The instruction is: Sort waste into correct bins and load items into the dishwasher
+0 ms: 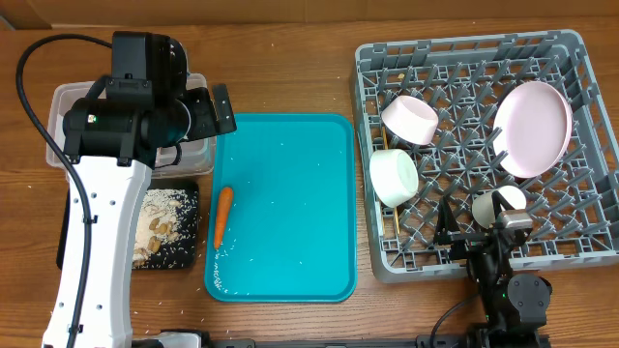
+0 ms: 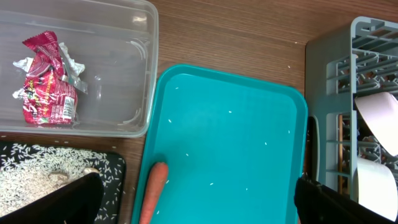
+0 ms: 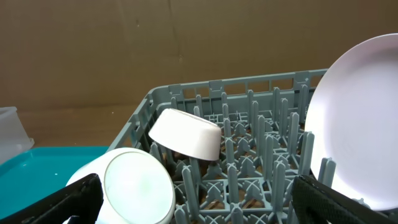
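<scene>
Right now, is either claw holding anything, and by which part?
Nothing is held. The left claw is open by the teal tray, the right claw open at the dish rack.

This looks like a robotics lab bench staged as a kitchen clean-up. A wood-grain table (image 1: 290,68) carries a grey dish rack (image 1: 464,46) and a teal tray (image 1: 290,193). A white robot arm (image 1: 92,251) and a dark arm (image 1: 508,290) stand at its near edge, a black cable (image 1: 29,97) loops loose, and plain brown cardboard (image 3: 124,50) backs the far edge.
</scene>
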